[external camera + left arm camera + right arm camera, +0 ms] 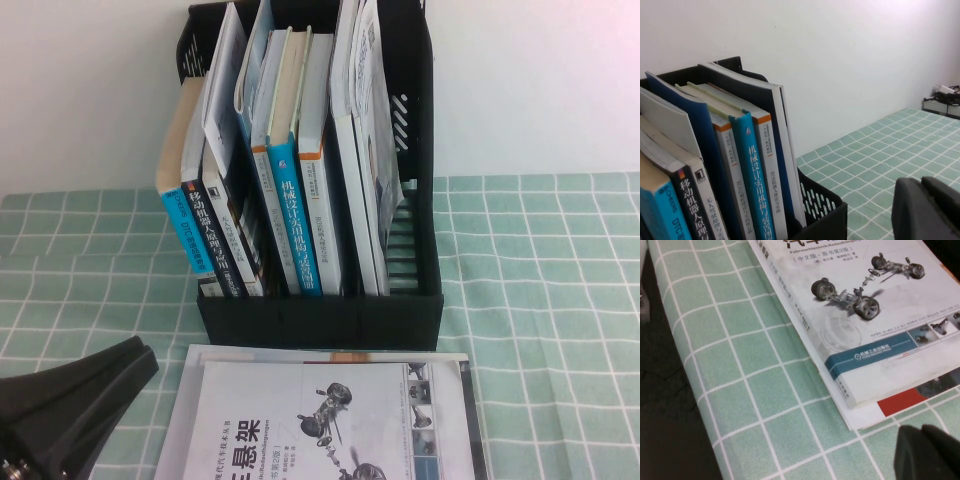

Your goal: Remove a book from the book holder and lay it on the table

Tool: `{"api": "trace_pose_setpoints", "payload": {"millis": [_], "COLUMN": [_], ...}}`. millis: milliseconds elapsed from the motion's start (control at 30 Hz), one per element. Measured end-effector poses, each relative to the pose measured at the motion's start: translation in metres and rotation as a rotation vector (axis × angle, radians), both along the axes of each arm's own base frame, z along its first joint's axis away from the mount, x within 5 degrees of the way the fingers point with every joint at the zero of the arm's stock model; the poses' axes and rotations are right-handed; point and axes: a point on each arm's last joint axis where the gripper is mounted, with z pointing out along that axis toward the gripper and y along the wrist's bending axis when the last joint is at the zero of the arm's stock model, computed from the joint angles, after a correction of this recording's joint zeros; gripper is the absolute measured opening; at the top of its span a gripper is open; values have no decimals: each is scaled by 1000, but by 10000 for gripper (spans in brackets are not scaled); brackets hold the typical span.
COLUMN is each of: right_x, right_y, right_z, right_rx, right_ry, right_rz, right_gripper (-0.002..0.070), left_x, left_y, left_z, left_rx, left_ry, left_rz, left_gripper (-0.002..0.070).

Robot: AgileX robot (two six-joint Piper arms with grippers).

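Note:
The book (330,420) lies flat on the table (540,300) in front of the book holder (320,310), its white-grey cover with the grey suspension drawing facing up. In the right wrist view the book (860,295) rests on top of a white-and-red cover (900,402). My right gripper (922,432) hovers just off the book's corner over the checked cloth, shut and empty. My left gripper (920,182) is shut with nothing in it, beside the book holder (825,220), which holds several upright books. The left arm's black body (70,410) shows at the table's near left.
Blue-spined and black-spined books (290,210) stand packed in the holder. The table's edge (670,405) drops to dark floor close beside the lying book. A white wall stands behind the holder. Bare cloth (880,150) stretches to the holder's right.

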Motion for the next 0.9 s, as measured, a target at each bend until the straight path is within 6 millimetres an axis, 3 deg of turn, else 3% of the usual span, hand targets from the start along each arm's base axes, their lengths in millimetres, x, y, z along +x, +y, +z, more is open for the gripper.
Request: {"api": "trace_pose_setpoints", "payload": {"millis": [533, 900], "right_x": [0, 0], "right_y": [0, 0], "right_z": [0, 0], "right_rx": [1, 0], "right_ry": [1, 3], "right_rz": [0, 1], "right_gripper": [-1, -1], "left_x": [-2, -20], "left_y": [2, 48], "left_z": [2, 14], "left_rx": [53, -177], "left_ry": [-76, -106], "left_rz": [2, 347], "left_gripper": [-4, -3]}}
